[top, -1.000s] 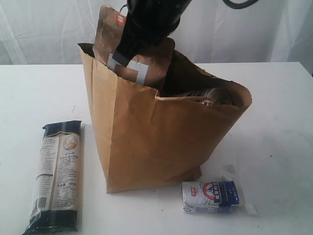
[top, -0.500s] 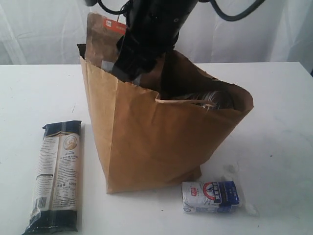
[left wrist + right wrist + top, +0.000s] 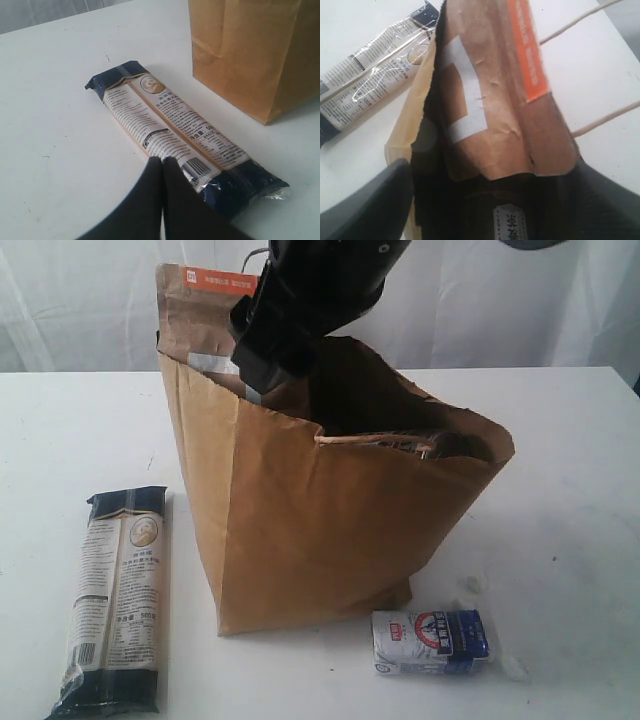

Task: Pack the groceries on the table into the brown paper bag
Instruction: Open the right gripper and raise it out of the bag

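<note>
The brown paper bag (image 3: 320, 530) stands open mid-table. The brown windowed pouch (image 3: 200, 310) with its orange label leans on the bag's far-left wall, its top above the rim. My right gripper (image 3: 262, 368) hangs over the bag mouth beside the pouch, jaws wide apart; in the right wrist view the pouch (image 3: 490, 90) lies between the spread fingers (image 3: 380, 200), untouched. The dark-blue noodle packet (image 3: 115, 595) lies left of the bag. My left gripper (image 3: 162, 161) is shut and empty, well above the table, short of the packet (image 3: 175, 130). A small white-blue packet (image 3: 432, 640) lies in front of the bag.
Inside the bag a silvery rim (image 3: 425, 445) shows, and a dark item with a white label (image 3: 512, 222). A twisted paper handle stands up from the bag behind the pouch. White curtains close off the back.
The right gripper's jaws have spread and let go of the pouch. The pouch has tipped left onto the bag's wall. The left arm has not moved.
</note>
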`<move>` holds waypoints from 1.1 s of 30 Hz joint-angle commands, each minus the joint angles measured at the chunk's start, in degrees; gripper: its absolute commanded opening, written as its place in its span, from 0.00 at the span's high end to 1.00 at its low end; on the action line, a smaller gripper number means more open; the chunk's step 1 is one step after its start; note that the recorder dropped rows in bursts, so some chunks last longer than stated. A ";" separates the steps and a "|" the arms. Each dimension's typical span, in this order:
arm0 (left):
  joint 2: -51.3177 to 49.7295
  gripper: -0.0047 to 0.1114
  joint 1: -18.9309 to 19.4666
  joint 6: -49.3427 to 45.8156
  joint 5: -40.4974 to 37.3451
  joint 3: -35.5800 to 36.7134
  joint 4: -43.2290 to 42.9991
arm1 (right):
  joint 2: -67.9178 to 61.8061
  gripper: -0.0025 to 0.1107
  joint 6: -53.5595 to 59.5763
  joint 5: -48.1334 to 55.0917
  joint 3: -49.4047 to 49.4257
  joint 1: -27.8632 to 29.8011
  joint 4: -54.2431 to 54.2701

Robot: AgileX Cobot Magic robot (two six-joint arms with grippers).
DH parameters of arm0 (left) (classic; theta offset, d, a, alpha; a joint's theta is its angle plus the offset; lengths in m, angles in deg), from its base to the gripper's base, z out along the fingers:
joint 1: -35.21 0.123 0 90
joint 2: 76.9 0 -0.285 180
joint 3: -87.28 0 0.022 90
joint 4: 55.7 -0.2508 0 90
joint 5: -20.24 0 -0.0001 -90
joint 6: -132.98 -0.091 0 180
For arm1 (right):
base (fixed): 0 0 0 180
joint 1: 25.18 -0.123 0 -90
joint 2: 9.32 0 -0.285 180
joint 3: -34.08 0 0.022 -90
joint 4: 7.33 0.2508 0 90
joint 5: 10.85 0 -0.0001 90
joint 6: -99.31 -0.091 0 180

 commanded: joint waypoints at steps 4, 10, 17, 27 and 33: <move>0.30 0.96 0.13 0.54 0.13 0.23 -0.11 | 2.76 0.35 -2.41 -0.22 0.11 0.02 -2.10; 0.30 0.96 0.13 0.54 0.13 0.23 -0.11 | 8.74 0.37 -6.06 -0.11 0.11 0.02 -8.18; 0.30 0.96 0.13 0.54 0.13 0.23 -0.11 | 19.38 0.37 -11.38 3.84 0.45 0.02 -16.28; 0.30 0.96 0.13 0.54 0.13 0.23 -0.11 | 36.09 0.37 -15.34 4.78 16.47 0.02 -21.04; 0.30 0.96 0.13 0.54 0.13 0.23 -0.11 | 45.16 0.37 -18.07 4.78 33.94 0.02 -17.04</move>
